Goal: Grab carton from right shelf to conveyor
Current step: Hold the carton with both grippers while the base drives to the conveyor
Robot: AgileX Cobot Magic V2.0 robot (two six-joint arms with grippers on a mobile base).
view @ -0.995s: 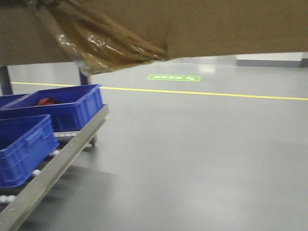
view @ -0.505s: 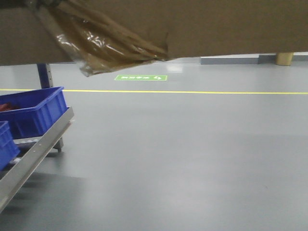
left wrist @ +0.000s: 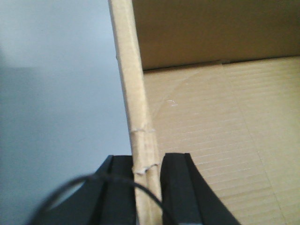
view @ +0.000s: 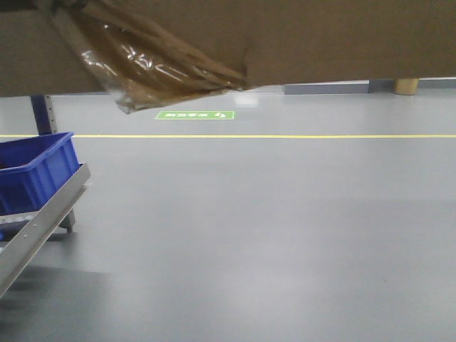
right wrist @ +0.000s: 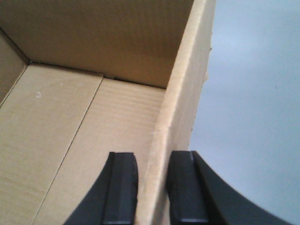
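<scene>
The brown carton hangs in the air and fills the top of the front view, with a tuft of glossy amber tape dangling from its underside. My left gripper is shut on the carton's left wall, one black finger on each side of the cardboard edge. My right gripper is shut on the carton's right wall in the same way. Both wrist views look down into the empty open carton, with grey floor beyond it. The right shelf and the conveyor are out of view.
At the left edge a sloping metal rack rail carries a blue plastic bin, with a blue post behind. A yellow line and a green sign mark the grey floor.
The whole scene has slid left while the carton stays fixed at the top. Two blue bins and most of the rack have left the view; one bin corner remains.
</scene>
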